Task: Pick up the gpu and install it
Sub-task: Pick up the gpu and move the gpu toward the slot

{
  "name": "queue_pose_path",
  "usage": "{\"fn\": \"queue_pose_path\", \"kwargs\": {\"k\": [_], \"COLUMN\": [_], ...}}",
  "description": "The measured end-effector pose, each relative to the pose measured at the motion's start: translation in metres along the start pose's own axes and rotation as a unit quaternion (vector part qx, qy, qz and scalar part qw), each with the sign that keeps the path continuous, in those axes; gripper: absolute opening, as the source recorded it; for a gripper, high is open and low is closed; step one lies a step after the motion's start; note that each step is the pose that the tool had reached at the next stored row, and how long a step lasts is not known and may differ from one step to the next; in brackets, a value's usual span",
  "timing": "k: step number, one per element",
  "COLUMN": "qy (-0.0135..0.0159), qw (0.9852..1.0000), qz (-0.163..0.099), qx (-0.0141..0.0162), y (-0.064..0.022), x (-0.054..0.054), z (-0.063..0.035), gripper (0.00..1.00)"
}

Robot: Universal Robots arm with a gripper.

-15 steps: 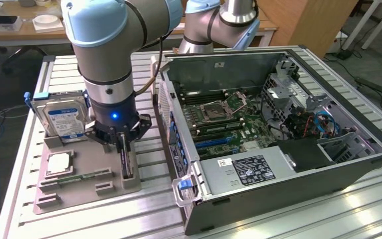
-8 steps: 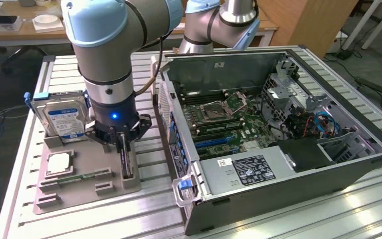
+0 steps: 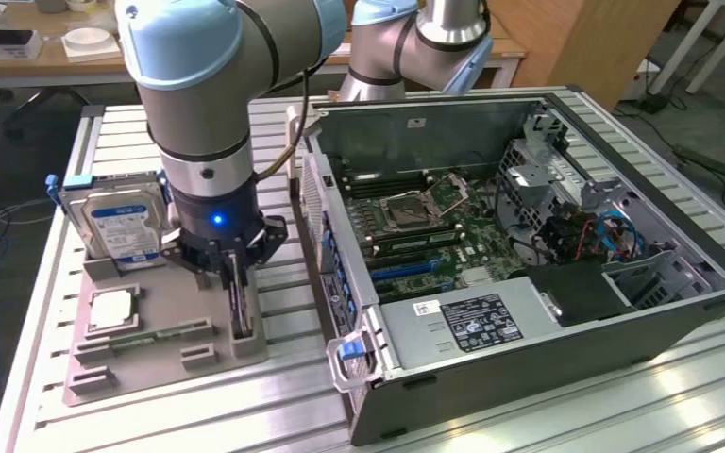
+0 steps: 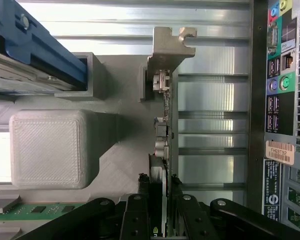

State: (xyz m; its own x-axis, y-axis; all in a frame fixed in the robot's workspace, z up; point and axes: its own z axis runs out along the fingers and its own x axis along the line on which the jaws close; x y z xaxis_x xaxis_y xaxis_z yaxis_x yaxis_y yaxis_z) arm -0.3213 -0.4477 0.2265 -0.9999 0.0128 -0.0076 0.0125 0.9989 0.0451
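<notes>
Tool (image 4: 158, 187) clamps gpu (image 4: 161, 127) nr PC case (image 4: 258, 100) w/ orange label (image 4: 280, 151).

We are reading no text with certainty. We are seeing print on the hard drive label (image 3: 122, 234), the power supply sticker (image 3: 474, 322) and a barcode sticker (image 4: 280, 151) on the case rear (image 4: 257, 90), all illegible.

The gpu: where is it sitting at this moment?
On the exterior view's left, the gpu stands on edge in the grey holder, gripped by the claw, beside the open computer case.
</notes>
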Motion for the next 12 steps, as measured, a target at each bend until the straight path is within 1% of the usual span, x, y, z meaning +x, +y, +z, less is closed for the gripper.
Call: {"fn": "queue_pose_path", "kwargs": {"k": [2, 8, 12], "qy": [0.0, 0.0001, 0.0001], "qw": [1.0, 1.0, 1.0], "qz": [0.0, 0.0, 0.0], "qx": [-0.0013, -0.0032, -0.0034], "y": [0.0, 0.0005, 0.0009], "x": [0.0, 0.0, 0.0], "z": [-0.0017, -0.0116, -0.0204], "gripper": [0.26, 0.26, 0.26]}}
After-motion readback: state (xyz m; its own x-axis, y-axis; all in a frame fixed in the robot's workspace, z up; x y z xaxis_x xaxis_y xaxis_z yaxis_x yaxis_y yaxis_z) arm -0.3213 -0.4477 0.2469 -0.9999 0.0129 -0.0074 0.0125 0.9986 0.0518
